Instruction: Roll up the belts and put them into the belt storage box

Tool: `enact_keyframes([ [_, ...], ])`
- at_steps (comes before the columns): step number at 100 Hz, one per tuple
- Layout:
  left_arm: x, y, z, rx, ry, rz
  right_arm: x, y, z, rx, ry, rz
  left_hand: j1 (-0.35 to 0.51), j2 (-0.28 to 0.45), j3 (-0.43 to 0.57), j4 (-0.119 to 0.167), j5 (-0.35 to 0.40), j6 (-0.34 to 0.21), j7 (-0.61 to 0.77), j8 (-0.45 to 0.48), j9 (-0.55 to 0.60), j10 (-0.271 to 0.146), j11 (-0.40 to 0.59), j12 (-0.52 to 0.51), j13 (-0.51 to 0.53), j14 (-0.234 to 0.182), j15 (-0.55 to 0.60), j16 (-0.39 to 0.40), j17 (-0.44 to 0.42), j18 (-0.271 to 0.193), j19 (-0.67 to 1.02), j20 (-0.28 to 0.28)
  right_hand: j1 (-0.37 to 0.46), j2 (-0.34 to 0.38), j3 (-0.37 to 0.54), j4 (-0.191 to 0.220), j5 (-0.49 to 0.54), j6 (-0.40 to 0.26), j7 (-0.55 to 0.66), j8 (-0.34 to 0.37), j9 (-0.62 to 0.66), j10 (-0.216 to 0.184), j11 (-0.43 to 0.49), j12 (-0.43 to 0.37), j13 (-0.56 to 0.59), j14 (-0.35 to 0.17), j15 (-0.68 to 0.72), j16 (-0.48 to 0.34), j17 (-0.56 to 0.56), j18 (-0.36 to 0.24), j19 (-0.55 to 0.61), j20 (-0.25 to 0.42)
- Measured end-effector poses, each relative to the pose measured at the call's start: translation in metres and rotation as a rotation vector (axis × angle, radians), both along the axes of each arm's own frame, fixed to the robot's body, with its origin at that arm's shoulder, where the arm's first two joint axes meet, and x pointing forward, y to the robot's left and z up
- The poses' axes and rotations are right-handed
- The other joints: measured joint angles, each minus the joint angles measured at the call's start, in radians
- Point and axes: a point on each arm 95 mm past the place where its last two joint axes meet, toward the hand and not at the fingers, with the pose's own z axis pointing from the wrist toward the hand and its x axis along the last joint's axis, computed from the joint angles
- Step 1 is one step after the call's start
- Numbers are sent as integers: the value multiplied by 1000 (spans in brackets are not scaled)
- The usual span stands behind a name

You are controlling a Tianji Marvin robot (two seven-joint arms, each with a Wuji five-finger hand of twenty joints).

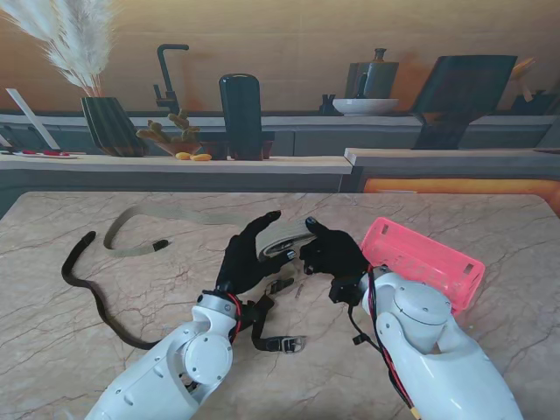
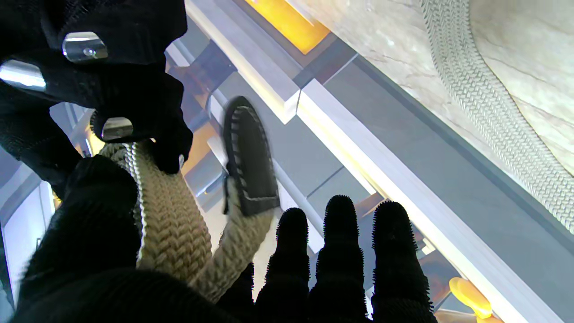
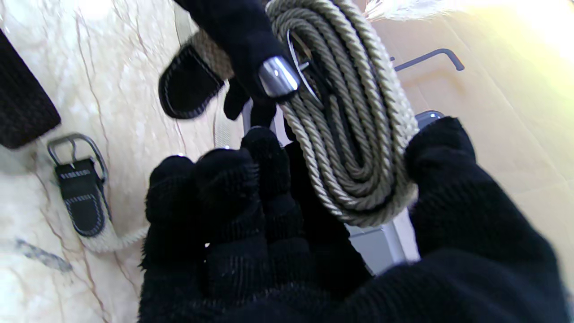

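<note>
A beige woven belt is mostly rolled into a coil (image 1: 284, 237) held well above the table's middle between both black-gloved hands. My right hand (image 1: 333, 254) is shut on the coil (image 3: 354, 134), thumb on one side and fingers on the other. My left hand (image 1: 248, 256) steadies it from the other side, thumb along the coil (image 2: 170, 224), one finger (image 3: 251, 45) pressed on its face, the other fingers straight. The belt's dark leather tip (image 2: 251, 157) hangs free. A separate pale belt trails left across the table. The pink belt storage box (image 1: 429, 262) lies right of my right hand.
A black belt (image 1: 87, 289) curves along the table's left side. Another strap with a metal buckle (image 1: 282, 343) lies nearer to me, between the arms; a buckle with a dark tab (image 3: 78, 179) shows in the right wrist view. A counter with a vase and bowl stands beyond the table.
</note>
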Motion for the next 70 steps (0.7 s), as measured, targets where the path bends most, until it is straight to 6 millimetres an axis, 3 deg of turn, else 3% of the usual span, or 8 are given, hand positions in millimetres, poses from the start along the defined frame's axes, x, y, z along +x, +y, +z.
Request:
enact_keyframes([
  [40, 2, 3, -6, -4, 25, 6, 13, 14, -23, 24, 144, 127, 59, 65, -132, 1, -30, -2, -269, -33, -64, 0, -12, -24, -31, -18, -17, -34, -13, -69, -46, -43, 0, 25, 0, -2, -18, 0, 36, 42, -1, 0, 10, 13, 0, -1, 26, 23, -6, -1, 1, 13],
  [70, 1, 5, -5, -11, -6, 23, 15, 26, -34, -54, 151, 252, 59, 71, -150, 0, -30, -16, -306, -7, -64, 0, -12, -24, -42, -30, -16, -45, -15, -91, -53, -47, -20, 51, -2, -5, -18, 0, 36, 39, -1, 0, 12, 15, 0, -1, 36, 24, -19, -1, 3, 19],
])
